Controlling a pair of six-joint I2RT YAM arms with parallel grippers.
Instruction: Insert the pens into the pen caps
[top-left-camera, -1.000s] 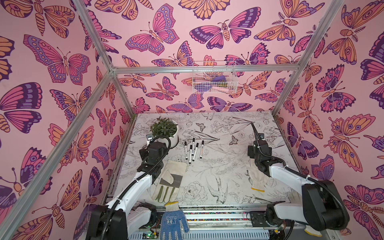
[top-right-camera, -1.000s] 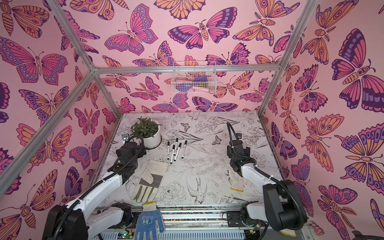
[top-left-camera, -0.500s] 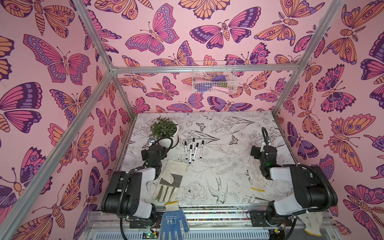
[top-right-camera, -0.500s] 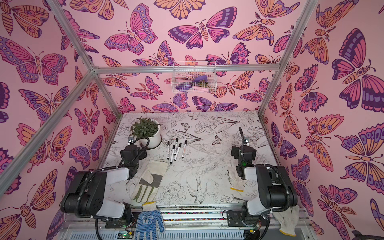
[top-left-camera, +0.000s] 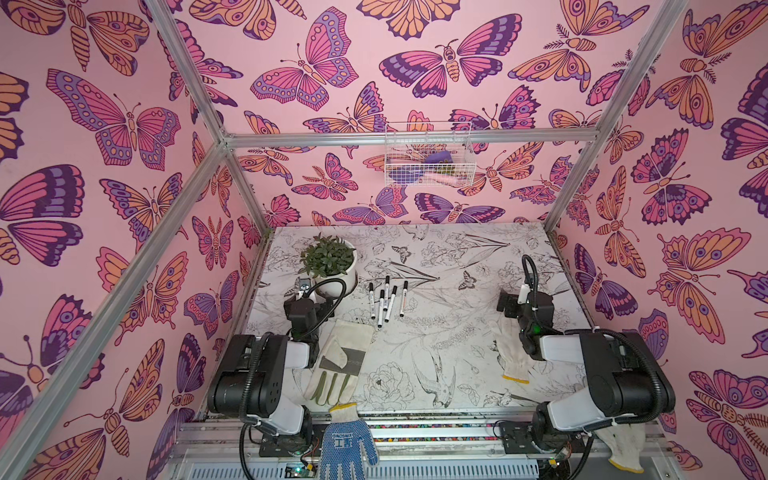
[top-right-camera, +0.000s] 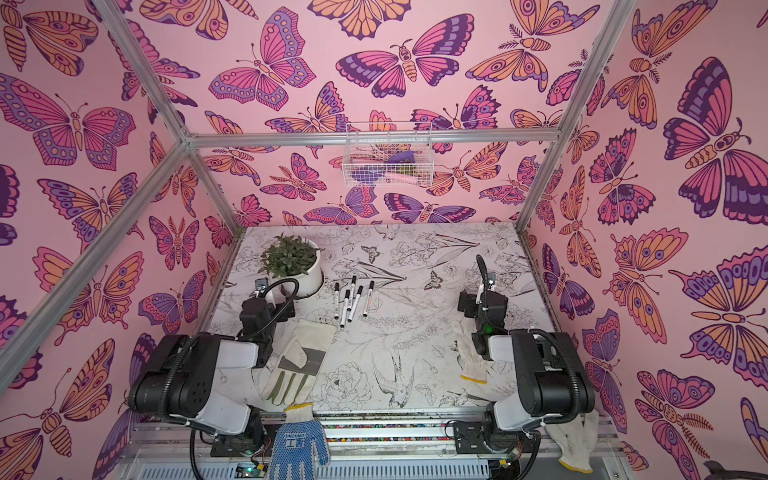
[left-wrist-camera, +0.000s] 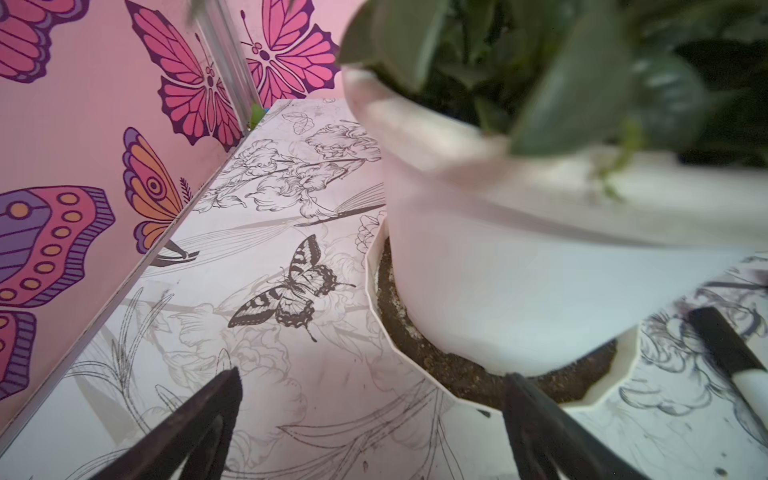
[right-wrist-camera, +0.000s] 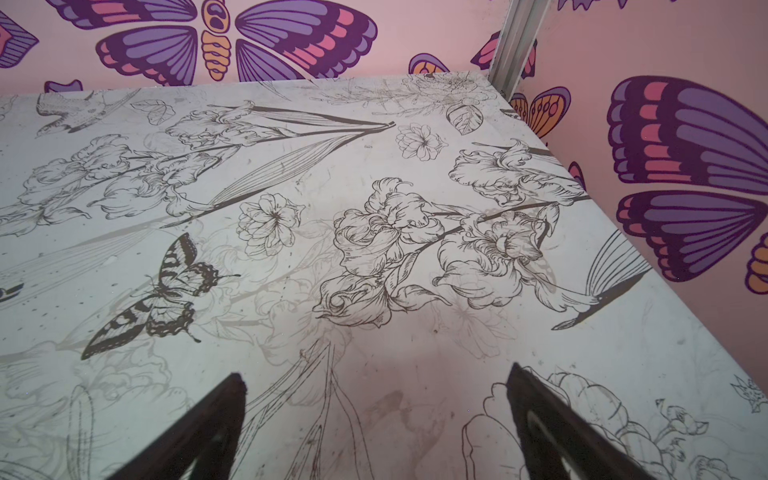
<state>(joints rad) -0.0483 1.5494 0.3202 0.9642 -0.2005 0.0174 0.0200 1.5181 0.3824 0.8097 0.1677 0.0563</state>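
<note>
Starting at the front rail, a blue dotted glove (top-left-camera: 348, 442) hangs over the edge, and a white knit glove (top-left-camera: 622, 446) hangs beside the right arm's base. On the table (top-left-camera: 449, 316), a leather work glove (top-left-camera: 343, 357) lies just beside the left arm, and a second knit glove (top-left-camera: 508, 353) lies just beside the right arm. The left gripper (left-wrist-camera: 374, 376) has its jaws spread wide with nothing between them. It sits close to the saucer of the plant pot (left-wrist-camera: 498, 270), which blocks the way directly ahead of it. The right gripper (right-wrist-camera: 377, 373) is likewise spread wide and empty, over bare table near the right wall. The pens (top-left-camera: 386, 299), five in number, lie side by side between the arms, nearer the left one, just beyond the leather work glove and beside the plant pot. The pen caps (top-left-camera: 387, 279) show as black ends pointing toward the far wall. A wire basket (top-left-camera: 428, 160) hangs on that wall.
</note>
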